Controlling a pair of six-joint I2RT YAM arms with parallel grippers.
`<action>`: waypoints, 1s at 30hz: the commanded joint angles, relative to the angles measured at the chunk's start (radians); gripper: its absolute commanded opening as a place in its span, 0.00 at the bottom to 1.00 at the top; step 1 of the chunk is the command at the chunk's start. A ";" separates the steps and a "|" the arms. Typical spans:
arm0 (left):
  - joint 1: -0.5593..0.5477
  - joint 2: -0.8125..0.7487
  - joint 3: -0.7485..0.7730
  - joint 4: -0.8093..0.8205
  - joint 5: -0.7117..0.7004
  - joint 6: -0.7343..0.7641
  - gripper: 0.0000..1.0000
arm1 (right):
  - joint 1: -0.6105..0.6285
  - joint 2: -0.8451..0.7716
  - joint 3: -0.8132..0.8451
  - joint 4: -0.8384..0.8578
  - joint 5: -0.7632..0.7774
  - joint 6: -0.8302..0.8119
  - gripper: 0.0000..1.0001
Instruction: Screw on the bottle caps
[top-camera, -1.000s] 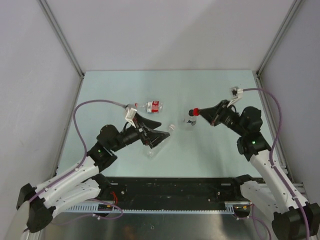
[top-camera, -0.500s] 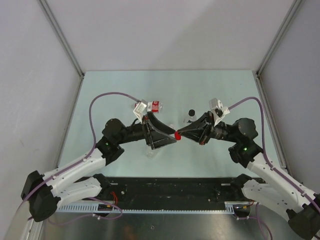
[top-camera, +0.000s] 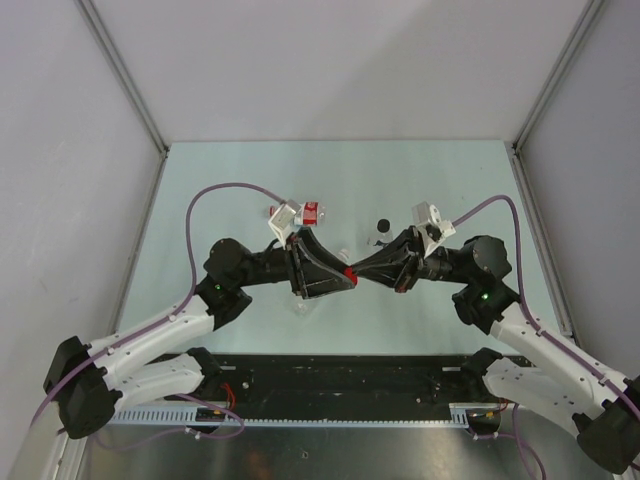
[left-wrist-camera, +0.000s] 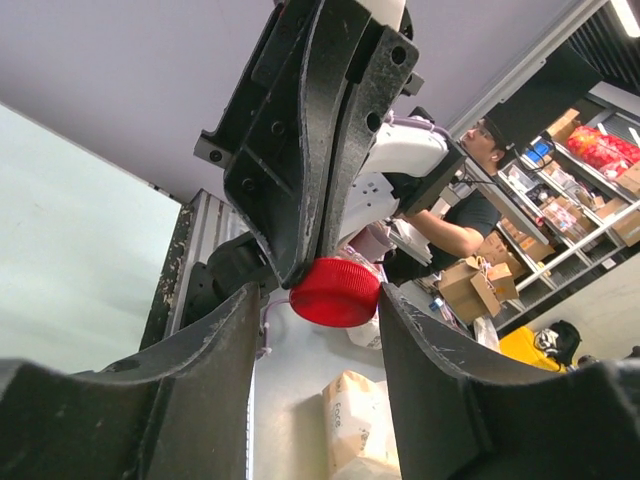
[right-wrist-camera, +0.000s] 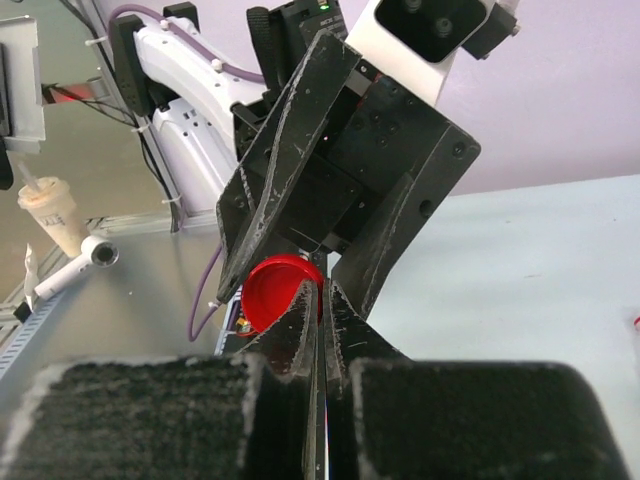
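The small round red plastic screw cap (left-wrist-camera: 335, 292) is held in mid-air over the pale green bench (top-camera: 250, 170), pinched at its rim by the fully closed right hand (right-wrist-camera: 318, 292). It is straddled, not yet gripped, by the half-open left hand (left-wrist-camera: 318, 300). The left fingers should be squared on the cap's sides before the right hand releases. A second ago the hands were well apart and the left hand was spread wider.
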 joint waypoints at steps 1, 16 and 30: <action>-0.005 -0.012 0.020 0.085 0.031 -0.031 0.54 | 0.012 -0.009 0.004 0.043 -0.043 -0.039 0.00; -0.006 -0.004 0.000 0.138 0.052 -0.054 0.28 | 0.026 0.008 0.004 0.033 0.011 -0.045 0.00; 0.007 -0.015 -0.070 0.136 -0.018 -0.014 0.15 | 0.020 -0.064 0.004 -0.153 0.122 -0.102 0.41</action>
